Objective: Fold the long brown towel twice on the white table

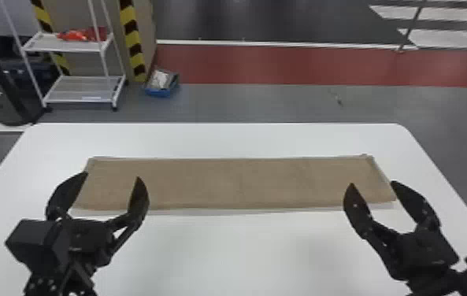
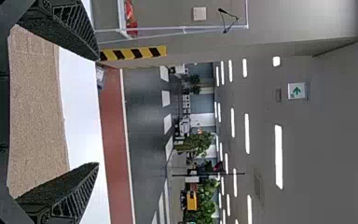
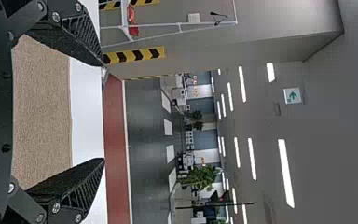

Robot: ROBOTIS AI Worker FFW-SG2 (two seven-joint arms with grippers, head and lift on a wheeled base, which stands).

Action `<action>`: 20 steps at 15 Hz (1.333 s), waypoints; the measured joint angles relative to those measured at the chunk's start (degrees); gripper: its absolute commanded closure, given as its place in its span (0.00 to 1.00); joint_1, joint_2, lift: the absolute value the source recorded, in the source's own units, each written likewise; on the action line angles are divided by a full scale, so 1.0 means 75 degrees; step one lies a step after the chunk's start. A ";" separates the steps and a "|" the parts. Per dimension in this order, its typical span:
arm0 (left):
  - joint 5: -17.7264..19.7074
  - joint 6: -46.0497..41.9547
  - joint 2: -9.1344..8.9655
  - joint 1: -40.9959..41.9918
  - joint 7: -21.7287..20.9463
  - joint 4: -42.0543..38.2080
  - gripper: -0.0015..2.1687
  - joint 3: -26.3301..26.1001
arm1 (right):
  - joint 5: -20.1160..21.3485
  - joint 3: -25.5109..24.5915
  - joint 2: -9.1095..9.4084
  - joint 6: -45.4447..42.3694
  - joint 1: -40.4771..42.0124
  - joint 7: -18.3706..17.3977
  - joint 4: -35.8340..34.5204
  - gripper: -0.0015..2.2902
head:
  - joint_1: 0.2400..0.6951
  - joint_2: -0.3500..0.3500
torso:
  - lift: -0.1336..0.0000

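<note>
No words or numbers can be read. Both wrist views show a white sign point(image 2: 296, 91) with a green arrow on it, set high up in the room near the long ceiling lights point(image 2: 278, 156). Yellow-and-black warning stripes point(image 1: 130, 33) run along the edges of the tan pillar point(image 1: 82, 15) behind the white rack point(image 1: 63, 48); in the wrist views their black bands form chevrons.
</note>
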 measured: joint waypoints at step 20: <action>0.0876 0.2945 0.0145 -0.3184 -0.1342 0.2906 0.10 0.1281 | 0.0202 0.0059 -0.0119 0.0475 -0.0186 0.0046 0.0370 0.09 | 1.00 0.62 | 0.08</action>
